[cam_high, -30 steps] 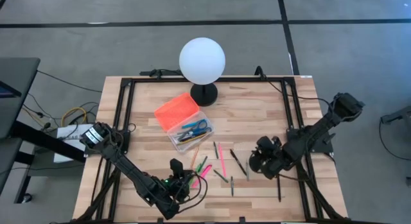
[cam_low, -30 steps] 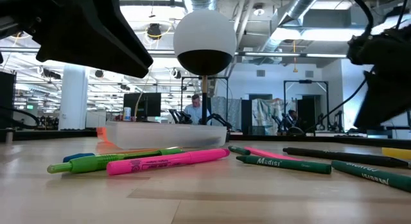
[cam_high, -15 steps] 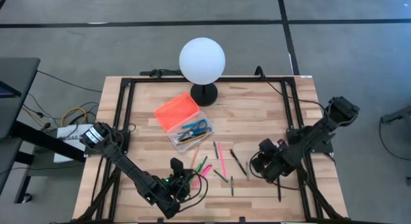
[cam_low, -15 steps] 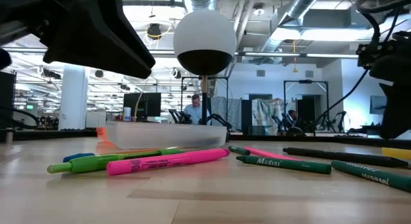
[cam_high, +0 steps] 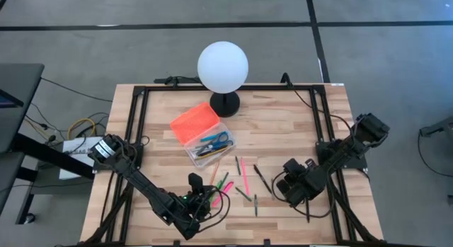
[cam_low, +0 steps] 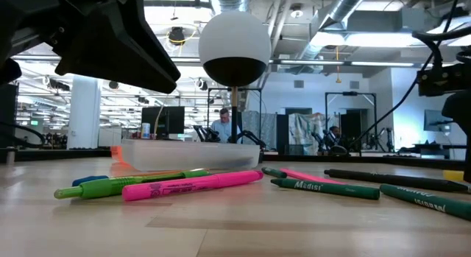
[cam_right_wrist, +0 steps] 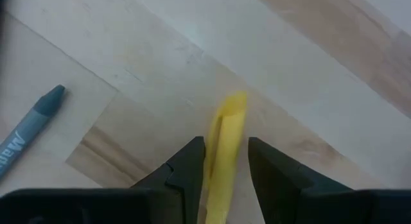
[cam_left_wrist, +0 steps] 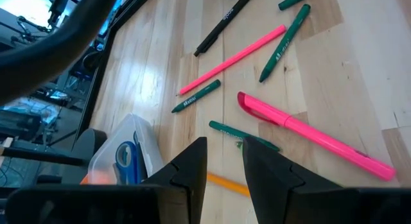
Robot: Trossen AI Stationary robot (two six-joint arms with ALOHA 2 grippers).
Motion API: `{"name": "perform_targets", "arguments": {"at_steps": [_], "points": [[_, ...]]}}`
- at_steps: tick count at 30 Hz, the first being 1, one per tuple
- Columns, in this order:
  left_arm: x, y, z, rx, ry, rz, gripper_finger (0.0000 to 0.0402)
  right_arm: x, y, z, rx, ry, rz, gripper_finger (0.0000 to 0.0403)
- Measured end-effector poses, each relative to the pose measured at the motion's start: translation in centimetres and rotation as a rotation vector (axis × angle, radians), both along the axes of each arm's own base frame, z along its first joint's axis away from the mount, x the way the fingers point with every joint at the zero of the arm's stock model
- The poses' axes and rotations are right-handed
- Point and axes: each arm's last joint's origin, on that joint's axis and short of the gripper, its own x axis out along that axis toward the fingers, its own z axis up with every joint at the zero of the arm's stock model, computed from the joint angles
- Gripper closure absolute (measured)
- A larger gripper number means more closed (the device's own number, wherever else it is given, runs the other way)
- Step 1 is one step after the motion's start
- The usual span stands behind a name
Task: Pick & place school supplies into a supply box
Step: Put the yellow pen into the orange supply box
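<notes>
The supply box (cam_high: 210,144) lies open left of the table's middle, with blue scissors inside and its orange lid (cam_high: 192,122) folded back. Pens and markers (cam_high: 244,180) lie scattered between the two arms; a pink highlighter (cam_low: 195,185) and green markers (cam_low: 324,187) are nearest the front. My left gripper (cam_left_wrist: 225,161) hovers above them near the front edge, open a little, with nothing between its fingers. Further right, my right gripper (cam_right_wrist: 225,156) points steeply down, part open above a yellow marker (cam_right_wrist: 230,112). My right gripper has its two fingers open over the yellow marker, coming from above and pointing steeply down. The marker lies on the table beneath the fingertips.
A white globe lamp (cam_high: 223,66) on a black foot stands at the table's far middle, behind the box. A teal marker (cam_right_wrist: 32,131) lies near the right gripper and a black pen (cam_high: 307,207) near the front right. A black frame (cam_high: 134,127) rims the table.
My right gripper has moved toward the table's near edge and a little down, tipping to point more steeply at the table, still part open, not holding the yellow marker. In the low view it has slid off toward the right.
</notes>
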Motion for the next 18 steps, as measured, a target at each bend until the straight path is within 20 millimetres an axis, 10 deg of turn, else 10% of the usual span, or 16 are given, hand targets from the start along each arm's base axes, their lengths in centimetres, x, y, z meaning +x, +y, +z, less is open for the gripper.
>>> {"name": "perform_targets", "arguments": {"at_steps": [18], "points": [[0.01,-0.01,0.0,-0.002,-0.001,0.0,0.0307,-0.6,0.53,0.71,0.161,0.113,0.075,0.0285]]}}
